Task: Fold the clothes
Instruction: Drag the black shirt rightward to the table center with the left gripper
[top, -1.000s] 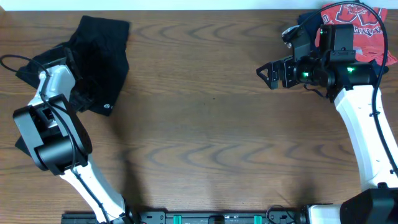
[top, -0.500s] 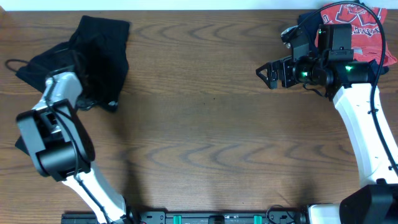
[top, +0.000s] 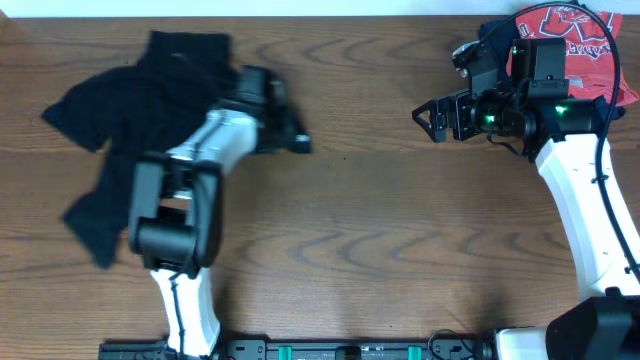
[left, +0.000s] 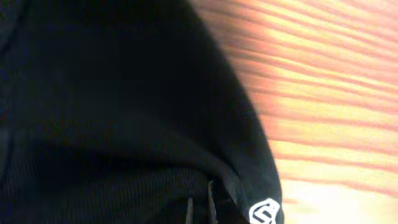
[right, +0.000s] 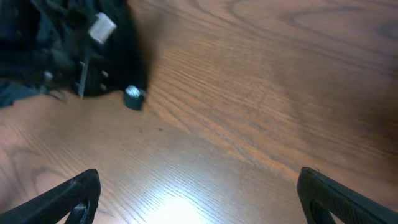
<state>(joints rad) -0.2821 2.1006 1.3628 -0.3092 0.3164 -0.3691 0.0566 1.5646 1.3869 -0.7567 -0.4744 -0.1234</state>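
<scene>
black trousers (top: 110, 110) lie rumpled and spread over the far-left part of the table (top: 380, 250), with the left gripper (top: 290, 138) at their right edge. left wrist view is mostly black cloth plus the white logo (left: 264, 213), but the gripper's shut and has the fabric. right gripper (top: 430, 122) hangs over bare wood at far right, spread wide, fingers (right: 71, 193) holding nothing, red t-shirt (top: 575, 40) behind it.
</scene>
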